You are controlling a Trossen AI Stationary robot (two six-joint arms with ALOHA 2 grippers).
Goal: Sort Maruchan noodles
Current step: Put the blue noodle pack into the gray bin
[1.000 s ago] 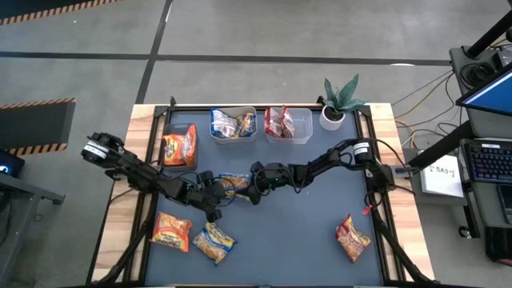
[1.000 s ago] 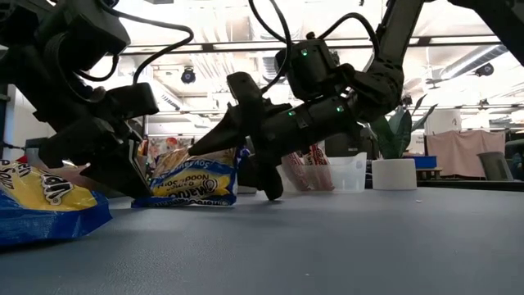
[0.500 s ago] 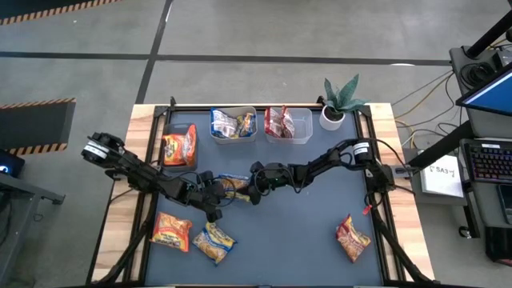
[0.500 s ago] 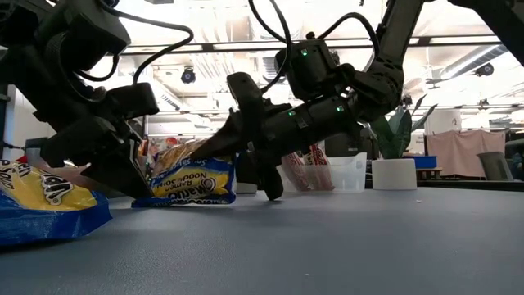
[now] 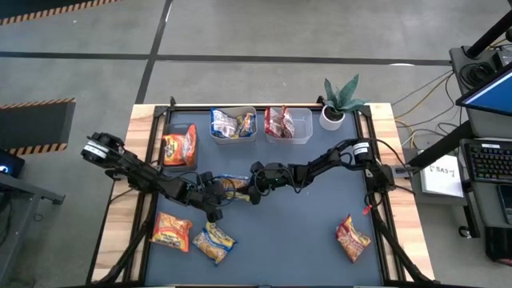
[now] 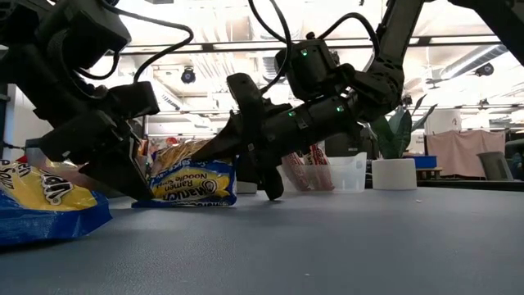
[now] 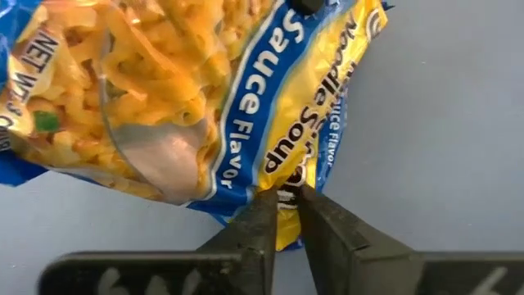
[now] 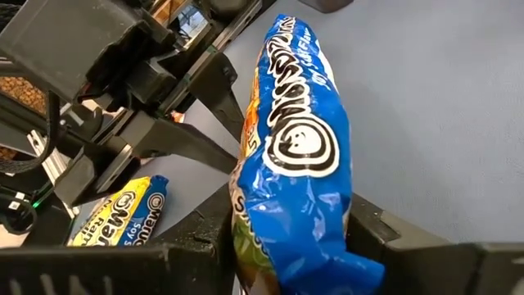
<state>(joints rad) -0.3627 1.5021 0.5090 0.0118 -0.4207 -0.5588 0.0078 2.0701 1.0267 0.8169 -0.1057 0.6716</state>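
Observation:
A yellow-and-blue Maruchan noodle packet (image 5: pixel 234 186) sits mid-table between my two grippers, its lower edge (image 6: pixel 184 202) on the dark mat. My left gripper (image 5: pixel 216 194) comes at it from the table's left and is shut on its edge. My right gripper (image 5: pixel 250 190) reaches in from the right and is shut across it. Loose on the mat lie an orange packet (image 5: pixel 172 230), another yellow-and-blue one (image 5: pixel 214 242) and a red one (image 5: pixel 352 238). My left gripper pinches the packet's thin sealed edge (image 7: pixel 282 192) between its two fingertips, slanting down from the table's left. My right gripper pinches the packet across its width (image 8: pixel 286 238) between its two fingers (image 8: pixel 372 233), coming nearly level from the table's right. The wrapper bulges between them, and the packet's bottom stays on the mat.
Three clear tubs stand along the far edge: one holds an orange packet (image 5: pixel 179 146), one yellow-and-blue packets (image 5: pixel 234 124), one red packets (image 5: pixel 288 124). A potted plant (image 5: pixel 342 104) stands at the far right. Open mat lies between the arms and the red packet.
My right gripper's fingers have closed in on the packet. In the low view the packet's top has sunk and its printed face has tipped over. Both arms have stayed in place.

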